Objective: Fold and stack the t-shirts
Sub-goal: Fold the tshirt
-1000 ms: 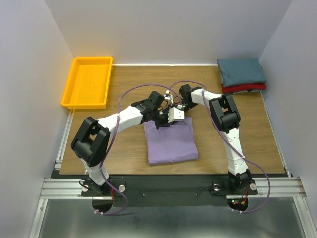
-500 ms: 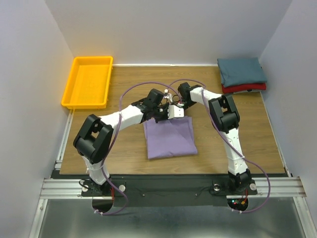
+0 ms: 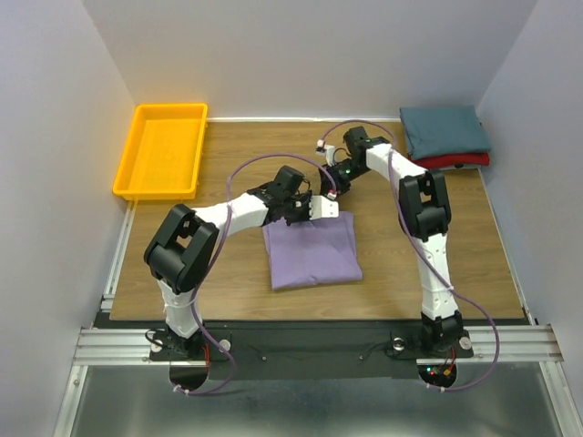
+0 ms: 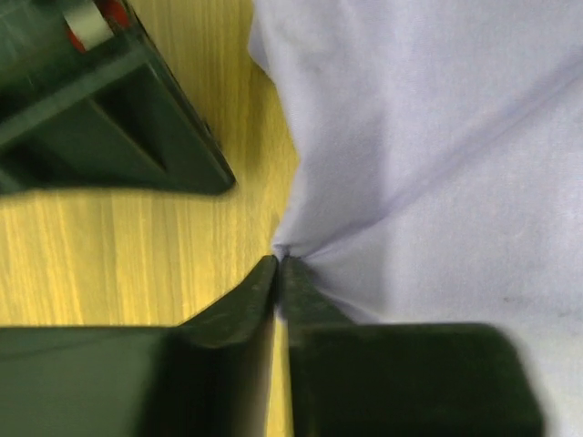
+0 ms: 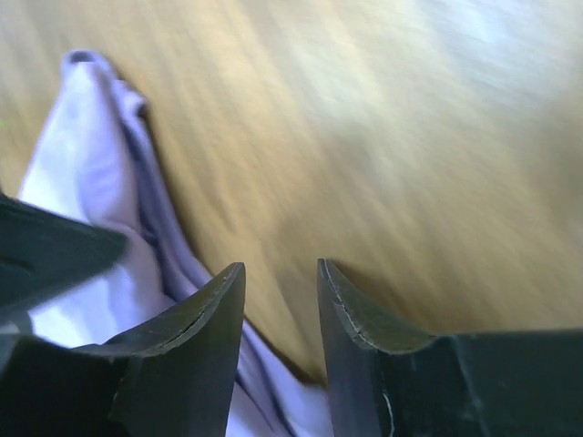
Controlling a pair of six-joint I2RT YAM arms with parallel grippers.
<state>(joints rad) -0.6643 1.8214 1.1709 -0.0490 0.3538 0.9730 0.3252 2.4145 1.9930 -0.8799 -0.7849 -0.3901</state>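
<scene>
letting go of the lavender fold cleanly

the lavender t-shirt (image 3: 312,250) is lying as a folded rectangle on the table (image 3: 228,273), to the right of the yellow tray (image 3: 160,194) and nearer the arms than the tray is. the teal t-shirt (image 3: 444,130) is sitting on top of the red t-shirt (image 3: 451,162), much farther right of the tray and about level with it.

the left gripper (image 4: 278,264) is working at the lavender shirt's tray-level edge. its fingers are standing almost together with only a thin slit between them. the cloth is puckering into their tips, so it appears to be pinching a small bit of hem. the right gripper (image 5: 280,266) is hovering just past that same edge, its fingers standing apart over bare wood and holding nothing.

the fold is looking nearly finished, so the step in hand is probably the release. doing it well means spreading the left fingers fully before lifting, so the hem is not dragging up and peeling the top layer back. rising straight up is safer than sliding toward the tray. the pucker is worth pressing flat, since a lumpy rectangle would be sitting badly on the teal and red pile.
</scene>
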